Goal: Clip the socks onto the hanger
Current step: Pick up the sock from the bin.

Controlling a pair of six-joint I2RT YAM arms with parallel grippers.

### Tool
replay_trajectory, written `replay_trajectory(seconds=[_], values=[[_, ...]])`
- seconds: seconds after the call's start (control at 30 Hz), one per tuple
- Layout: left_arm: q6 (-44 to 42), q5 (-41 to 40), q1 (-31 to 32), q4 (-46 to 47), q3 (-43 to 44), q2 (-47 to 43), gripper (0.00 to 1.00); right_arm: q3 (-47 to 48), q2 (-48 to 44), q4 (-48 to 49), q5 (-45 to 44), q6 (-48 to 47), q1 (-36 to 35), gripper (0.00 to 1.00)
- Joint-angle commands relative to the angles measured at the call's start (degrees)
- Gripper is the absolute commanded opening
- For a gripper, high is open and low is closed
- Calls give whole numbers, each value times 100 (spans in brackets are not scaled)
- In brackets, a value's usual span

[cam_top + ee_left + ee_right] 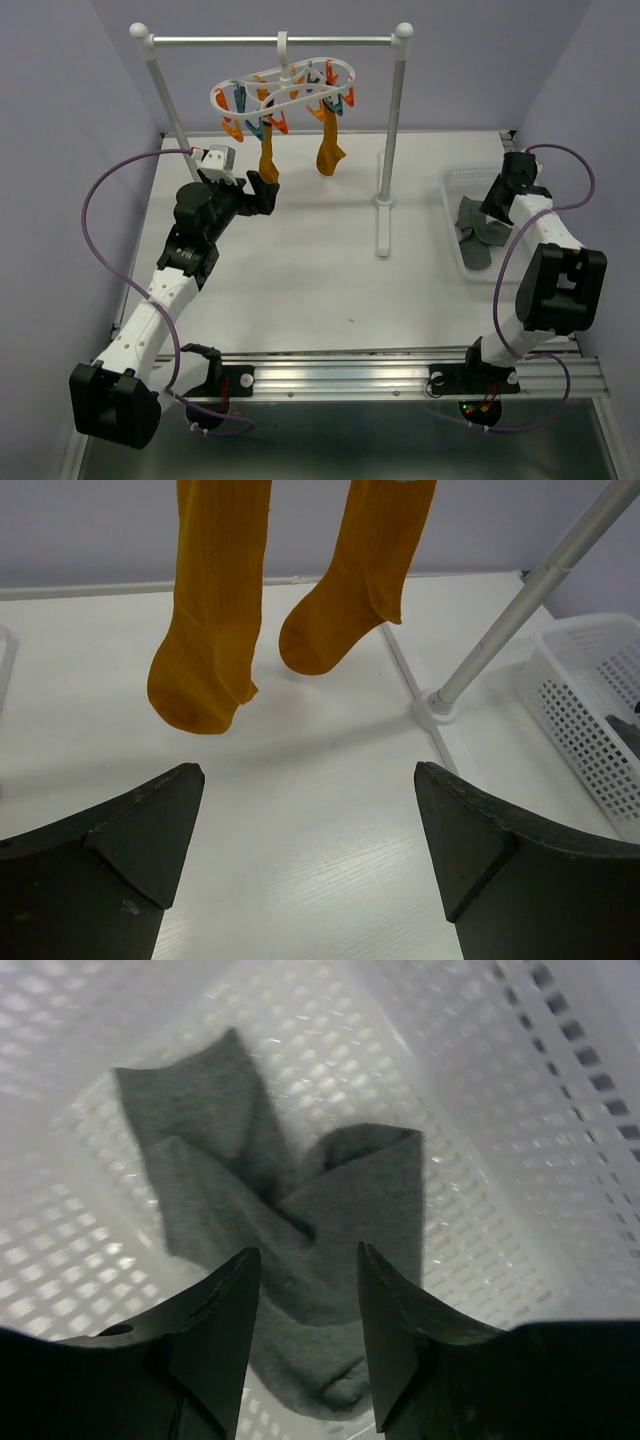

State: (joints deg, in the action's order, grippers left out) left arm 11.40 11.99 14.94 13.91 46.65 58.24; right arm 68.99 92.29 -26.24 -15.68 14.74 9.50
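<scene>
The white hanger (285, 85) with orange and teal clips hangs from the rail. Two mustard-orange socks (268, 160) (330, 150) dangle from its clips. In the left wrist view they hang just ahead, one on the left (205, 650) and one on the right (345, 610). My left gripper (262, 190) (308, 772) is wide open and empty, raised just in front of them. Two dark grey socks (478, 235) (290, 1220) lie crossed in the basket. My right gripper (500, 195) (308, 1252) hovers open just above them, nothing between its fingers.
A metal rail stand (270, 41) on white posts carries the hanger; its right post and foot (384, 200) (440, 705) stand mid-table. The clear plastic basket (455, 185) (520, 1080) (590, 700) sits at the table's right edge.
</scene>
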Motion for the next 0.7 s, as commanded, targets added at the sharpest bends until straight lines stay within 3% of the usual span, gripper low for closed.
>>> replay_trajectory(seconds=[0.0,0.03,0.27,0.4,0.47,0.57,0.6,0.67], values=[[-103,-30,-9,156,291,-67,99,-376,-115,-223,-191,652,622,50],[-111,-47,-17,138,326,-67,99,-447,-124,-285,-163,705,624,55],[-164,-83,-17,138,388,56,99,-1204,-151,-321,-234,1382,729,64],[-173,40,-9,147,432,161,99,-1168,8,223,-85,1540,729,61],[-173,93,-9,121,450,170,99,-1308,26,801,-23,1532,729,55],[-164,84,-9,94,441,135,99,-1432,35,1312,30,1348,729,35],[-156,76,-17,94,424,83,99,-1502,17,1393,74,1295,729,22],[-147,49,-9,94,406,4,99,-1538,-140,1586,292,1006,729,4]])
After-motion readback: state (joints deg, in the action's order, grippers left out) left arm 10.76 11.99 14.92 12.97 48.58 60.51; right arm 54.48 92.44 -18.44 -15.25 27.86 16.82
